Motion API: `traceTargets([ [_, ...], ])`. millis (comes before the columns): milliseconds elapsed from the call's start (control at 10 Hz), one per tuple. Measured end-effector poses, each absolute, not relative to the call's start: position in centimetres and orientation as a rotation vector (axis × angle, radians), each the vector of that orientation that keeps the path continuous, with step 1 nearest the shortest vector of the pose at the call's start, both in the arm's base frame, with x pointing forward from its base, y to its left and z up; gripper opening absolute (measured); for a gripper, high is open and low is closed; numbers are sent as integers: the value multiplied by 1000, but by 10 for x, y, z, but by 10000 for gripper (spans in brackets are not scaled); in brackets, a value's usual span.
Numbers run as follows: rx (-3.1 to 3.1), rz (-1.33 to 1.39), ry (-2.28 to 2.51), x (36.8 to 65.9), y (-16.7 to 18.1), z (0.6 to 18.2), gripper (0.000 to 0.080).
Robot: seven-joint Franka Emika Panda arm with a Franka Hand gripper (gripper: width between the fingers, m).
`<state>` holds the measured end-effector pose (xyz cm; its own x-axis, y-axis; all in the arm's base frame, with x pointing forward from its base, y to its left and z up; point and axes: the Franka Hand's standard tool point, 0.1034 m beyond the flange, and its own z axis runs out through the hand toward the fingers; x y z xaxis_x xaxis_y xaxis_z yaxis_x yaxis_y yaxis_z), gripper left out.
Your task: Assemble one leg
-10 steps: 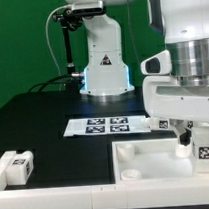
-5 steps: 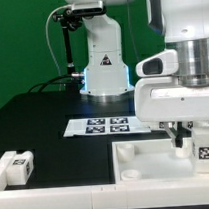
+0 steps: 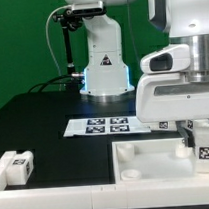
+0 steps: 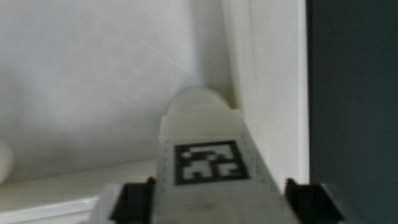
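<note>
My gripper (image 3: 195, 145) is shut on a white leg (image 3: 204, 146) with a black-and-white tag, holding it upright over the right side of the large white tray-like panel (image 3: 146, 160). In the wrist view the leg (image 4: 210, 140) runs out from between my black fingers (image 4: 128, 202) toward an inner corner of the panel (image 4: 107, 80). I cannot tell whether the leg's lower end touches the panel. A second leg (image 3: 18, 167) lies on the table at the exterior view's left front.
The marker board (image 3: 102, 125) lies flat behind the panel. A white robot base (image 3: 102, 63) with cables stands at the back. The table's dark top (image 3: 43, 121) spreads to the exterior view's left.
My hand has turned in place; the gripper still holds the leg at about the same spot over the panel.
</note>
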<state>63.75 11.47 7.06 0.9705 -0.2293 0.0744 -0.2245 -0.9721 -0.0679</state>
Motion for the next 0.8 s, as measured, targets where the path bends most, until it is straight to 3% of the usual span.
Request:
traceTargets([
  [400, -2971, -161, 836, 638, 116, 70, 285],
  [800, -2568, -107, 1632, 638, 114, 69, 285],
])
